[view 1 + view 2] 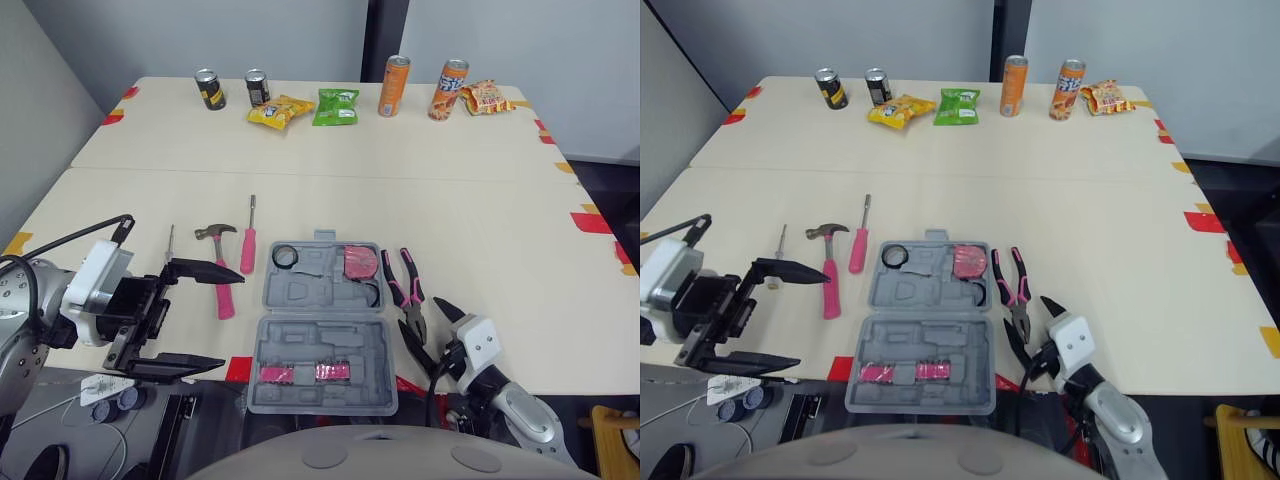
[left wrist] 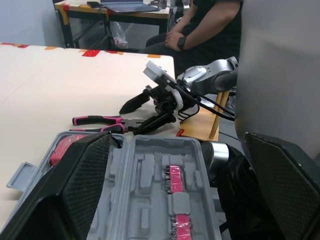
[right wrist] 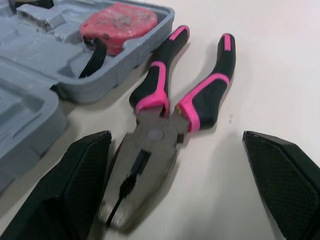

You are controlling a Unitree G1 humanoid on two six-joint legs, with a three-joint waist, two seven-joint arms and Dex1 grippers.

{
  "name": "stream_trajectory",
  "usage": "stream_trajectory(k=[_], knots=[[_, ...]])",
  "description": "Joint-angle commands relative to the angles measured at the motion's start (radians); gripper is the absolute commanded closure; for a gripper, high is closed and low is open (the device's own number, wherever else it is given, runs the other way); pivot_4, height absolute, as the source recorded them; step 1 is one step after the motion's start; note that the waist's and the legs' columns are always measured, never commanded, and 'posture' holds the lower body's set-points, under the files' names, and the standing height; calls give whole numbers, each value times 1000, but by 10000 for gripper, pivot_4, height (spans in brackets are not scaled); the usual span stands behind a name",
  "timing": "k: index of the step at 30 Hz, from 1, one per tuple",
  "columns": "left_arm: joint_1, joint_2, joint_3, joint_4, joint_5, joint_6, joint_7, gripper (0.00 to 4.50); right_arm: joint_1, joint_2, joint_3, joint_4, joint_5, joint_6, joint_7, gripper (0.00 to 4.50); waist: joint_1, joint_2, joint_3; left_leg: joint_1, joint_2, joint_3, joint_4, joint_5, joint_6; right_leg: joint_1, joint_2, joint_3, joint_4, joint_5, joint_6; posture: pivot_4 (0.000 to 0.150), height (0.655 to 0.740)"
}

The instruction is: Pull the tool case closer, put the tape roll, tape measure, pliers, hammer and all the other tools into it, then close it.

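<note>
The grey tool case (image 1: 310, 295) lies open at the table's near edge. Its far half holds a black tape roll (image 1: 285, 257) and a pink tape measure (image 1: 358, 264); pink bits (image 1: 300, 372) sit in the near half. Pink-handled pliers (image 3: 165, 125) lie on the table just right of the case. My right gripper (image 1: 432, 328) is open, low over the pliers' nose, its fingers (image 3: 285, 175) on either side. A pink hammer (image 1: 220, 272), a pink screwdriver (image 1: 248, 240) and a thin metal tool (image 1: 169, 243) lie left of the case. My left gripper (image 1: 195, 318) is open beside the case, holding nothing.
Several cans (image 1: 394, 85) and snack bags (image 1: 335, 106) line the table's far side. Red and yellow tape marks (image 1: 590, 222) dot the table edges. A seated person (image 2: 210, 25) is beyond the table's right side.
</note>
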Motion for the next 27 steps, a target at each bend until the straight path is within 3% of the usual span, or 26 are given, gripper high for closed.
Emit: stream_trajectory(k=[1, 3, 4, 14, 27], knots=[[11, 54, -17, 14, -30, -75, -47, 0, 9, 5, 3, -46, 11, 18, -14, 337, 0, 0, 0, 0, 0, 0, 0, 0, 0, 0, 0, 0, 0, 0, 0, 1500, 7385], [10, 71, -29, 30, -37, -100, -47, 0, 13, 10, 2, -57, 15, 27, -20, 337, 0, 0, 0, 0, 0, 0, 0, 0, 0, 0, 0, 0, 0, 0, 0, 1500, 7385], [9, 77, -34, 34, -40, -107, -47, 0, 15, 12, 1, -63, 17, 32, -24, 2761, 0, 0, 0, 0, 0, 0, 0, 0, 0, 0, 0, 0, 0, 0, 0, 1500, 7385], [31, 94, -56, 42, -58, -147, -47, 0, 19, 30, -2, -75, 34, 63, -36, 34877, -1, 0, 0, 0, 0, 0, 0, -1, -2, 0, 0, 0, 0, 0, 0, 1500, 7385], [20, 54, -40, 62, -50, -144, -47, 0, -16, 23, -49, -65, 63, 47, -38, 34875, 0, 0, 0, 0, 0, 0, 0, -1, -2, 0, 0, 0, 1, 0, 0, 1500, 7385]])
